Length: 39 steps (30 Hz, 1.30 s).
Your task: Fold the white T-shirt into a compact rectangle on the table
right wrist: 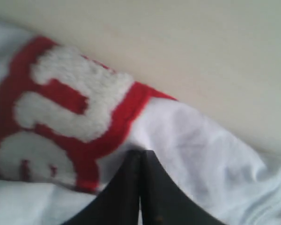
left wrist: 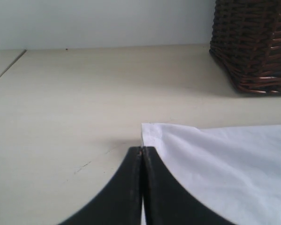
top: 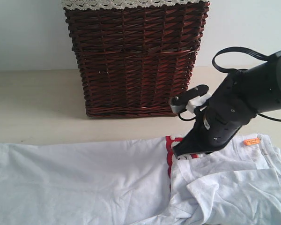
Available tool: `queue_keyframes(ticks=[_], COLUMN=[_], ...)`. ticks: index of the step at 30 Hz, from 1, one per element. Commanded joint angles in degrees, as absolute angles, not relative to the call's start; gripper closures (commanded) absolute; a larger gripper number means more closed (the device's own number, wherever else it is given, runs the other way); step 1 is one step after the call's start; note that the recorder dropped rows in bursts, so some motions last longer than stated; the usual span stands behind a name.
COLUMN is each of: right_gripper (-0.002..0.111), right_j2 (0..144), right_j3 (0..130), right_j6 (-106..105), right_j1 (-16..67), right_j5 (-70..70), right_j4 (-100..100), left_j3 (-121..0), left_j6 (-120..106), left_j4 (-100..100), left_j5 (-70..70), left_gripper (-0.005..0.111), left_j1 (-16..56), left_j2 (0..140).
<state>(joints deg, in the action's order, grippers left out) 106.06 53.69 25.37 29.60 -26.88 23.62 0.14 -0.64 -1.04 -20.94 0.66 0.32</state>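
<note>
The white T-shirt (top: 84, 183) lies spread across the front of the table (top: 33, 103), its right part wrinkled and folded over. A red band (top: 169, 157) with fuzzy white letters (right wrist: 61, 93) runs along the fold. My right gripper (top: 177, 152) (right wrist: 141, 151) is shut, tips down in the white cloth (right wrist: 201, 154) beside that band, with the cloth drawn up to them. My left gripper (left wrist: 142, 149) is out of the exterior view. It is shut, tips well above the table, pointing toward the shirt's flat corner (left wrist: 150, 133); it holds nothing.
A dark wicker basket (top: 136, 56) with white lace trim (top: 131, 3) stands behind the shirt, against the wall. An orange tag (top: 251, 140) sits on the shirt at the right. Bare table (left wrist: 61, 93) stretches left of the shirt's corner and between shirt and basket.
</note>
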Motion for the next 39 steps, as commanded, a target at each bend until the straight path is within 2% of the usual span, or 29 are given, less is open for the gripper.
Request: queue_keyframes(ticks=[1,14,24,39], right_gripper=[0.108,0.108,0.108,0.108], right_j2=[109.24,101.50,106.65,101.74], right_j3=[53.45,53.56,50.08,50.30], right_j6=[26.05,24.46,26.08,27.20], right_j1=[27.61,26.87,16.43,15.60], right_j5=[-27.22,-27.24,-25.18,-23.15], right_j4=[23.11,25.88,23.68,28.03], left_j3=[0.00,0.00,0.00,0.00], left_j6=[-0.72,-0.72,-0.72,-0.72], left_j4=[-1.26,-1.26,-1.26,-1.26], left_j5=[-20.48,-20.48,-20.48,-20.48], left_gripper=[0.107,0.107,0.107,0.107], left_j1=[0.44,0.44,0.44,0.44], left_j2=[0.00,0.00,0.00,0.00])
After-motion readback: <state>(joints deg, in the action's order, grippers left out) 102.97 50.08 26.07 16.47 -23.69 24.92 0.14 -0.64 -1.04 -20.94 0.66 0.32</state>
